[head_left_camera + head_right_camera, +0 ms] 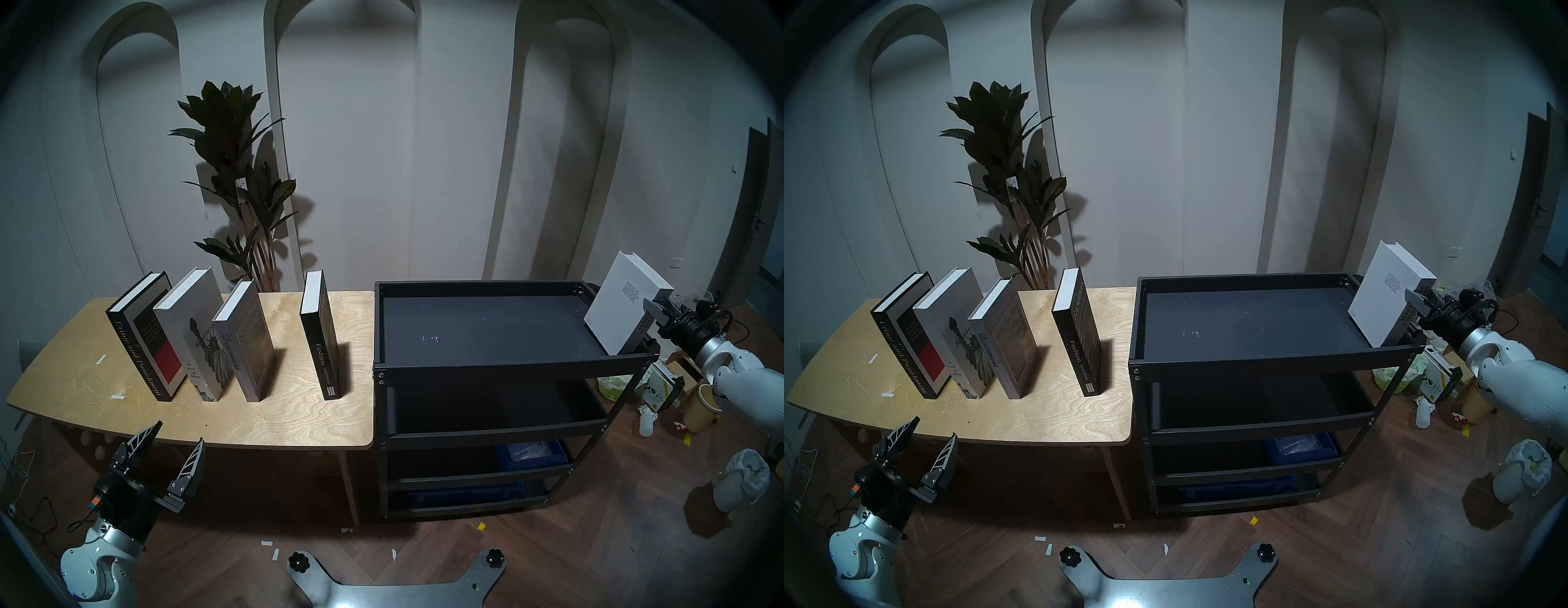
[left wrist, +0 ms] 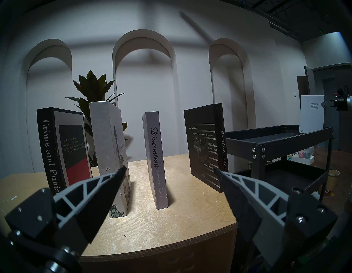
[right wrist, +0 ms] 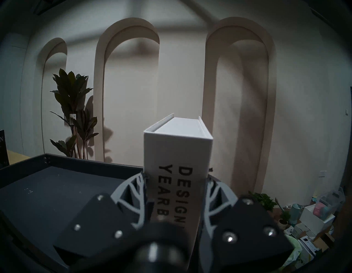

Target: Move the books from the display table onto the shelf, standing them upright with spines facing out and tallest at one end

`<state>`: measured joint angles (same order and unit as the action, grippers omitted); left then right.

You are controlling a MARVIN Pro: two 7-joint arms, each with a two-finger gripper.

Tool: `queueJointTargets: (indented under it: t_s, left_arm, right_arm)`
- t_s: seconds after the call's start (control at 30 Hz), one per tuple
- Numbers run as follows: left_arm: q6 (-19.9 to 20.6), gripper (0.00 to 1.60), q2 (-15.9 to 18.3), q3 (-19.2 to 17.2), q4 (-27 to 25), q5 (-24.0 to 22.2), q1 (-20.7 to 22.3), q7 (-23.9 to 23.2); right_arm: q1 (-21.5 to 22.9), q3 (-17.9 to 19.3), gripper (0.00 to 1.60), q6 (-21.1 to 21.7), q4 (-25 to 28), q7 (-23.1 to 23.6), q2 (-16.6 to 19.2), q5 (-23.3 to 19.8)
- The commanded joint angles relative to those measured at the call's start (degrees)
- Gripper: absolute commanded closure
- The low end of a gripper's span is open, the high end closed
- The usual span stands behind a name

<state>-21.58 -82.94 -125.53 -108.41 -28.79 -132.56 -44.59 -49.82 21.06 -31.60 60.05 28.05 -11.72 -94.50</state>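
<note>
Right wrist view: the right pincer (image 3: pixel 176 183) clamps the white book's (image 3: pixel 177 150) spine, so lower it squarely onto the shelf's (image 3: pixel 57 183) right end, spine outward; left pincer (image 1: pixel 174 446) gapes empty.

Head pair looks down from above onto the light plywood display table (image 1: pixel 271 407) and black metal shelf (image 1: pixel 500 365); left wrist camera faces level, close over the table edge; right wrist camera sits level beside the shelf's top tier; all views share that shelf.

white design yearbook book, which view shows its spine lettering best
The right wrist view: the thick white hardcover book fills the centre, spine toward the camera, lettering legible between the shut right gripper. Both head views show mostly its white cover, spine edge-on. The left wrist view shows only a small distant cover.
</note>
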Motion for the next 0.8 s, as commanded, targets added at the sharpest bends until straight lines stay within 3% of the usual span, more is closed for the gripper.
queueJointTargets:
  t_s: [0.0,0.47,0.57,0.63,0.77]
  left_arm:
    - [-0.13,0.00,0.05,0.05,-0.99,-0.13,0.12,-0.14]
    - [-0.12,0.00,0.05,0.05,-1.01,-0.13,0.11,-0.14]
    - [-0.12,0.00,0.05,0.05,-1.01,-0.13,0.11,-0.14]
    - [-0.12,0.00,0.05,0.05,-1.01,-0.13,0.11,-0.14]
    - [-0.12,0.00,0.05,0.05,-1.01,-0.13,0.11,-0.14]
  right_arm:
    - [-1.76,-0.37,1.60,-2.34,1.34,-1.42,3.09,-1.18]
    - [-0.76,-0.47,1.60,-2.62,0.83,-3.42,2.22,0.52]
    - [-0.09,-0.21,1.47,-2.10,-0.22,-3.66,1.33,1.34]
    - [0.31,-0.02,1.19,-1.80,-0.57,-3.78,1.01,1.76]
    - [1.00,0.31,1.05,-1.30,-0.85,-3.99,0.71,2.55]
